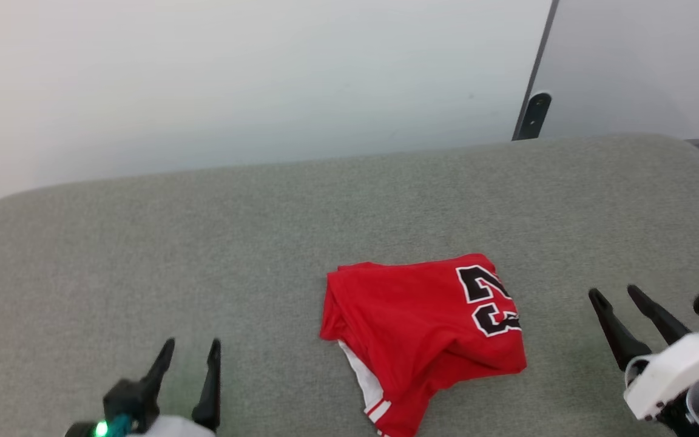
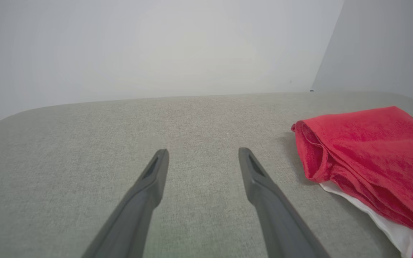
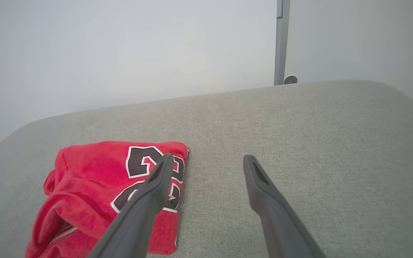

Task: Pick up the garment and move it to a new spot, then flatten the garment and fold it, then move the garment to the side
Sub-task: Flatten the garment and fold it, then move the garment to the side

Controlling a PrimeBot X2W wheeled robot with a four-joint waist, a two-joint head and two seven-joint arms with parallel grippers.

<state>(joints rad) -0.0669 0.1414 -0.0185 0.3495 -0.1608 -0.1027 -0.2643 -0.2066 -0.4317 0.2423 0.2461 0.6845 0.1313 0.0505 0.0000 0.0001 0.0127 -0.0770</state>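
Note:
The garment (image 1: 422, 328), a red jersey with a black white-outlined "23" and a white striped sleeve edge poking out below, lies folded into a rough bundle near the front middle of the grey cushioned surface (image 1: 264, 243). My left gripper (image 1: 193, 347) stands open at the lower left, well clear of the cloth, with nothing between its fingers. In the left wrist view the garment (image 2: 371, 157) lies off to the right of the left gripper (image 2: 203, 154). My right gripper (image 1: 615, 293) is open to the garment's right. In the right wrist view the garment (image 3: 95, 186) sits left of the right gripper (image 3: 208, 159).
A pale wall rises behind the surface's far edge. A dark post with a rounded foot (image 1: 534, 115) stands at the back right, also visible as a grey post (image 3: 281, 43) in the right wrist view. The surface rounds off at its left and right ends.

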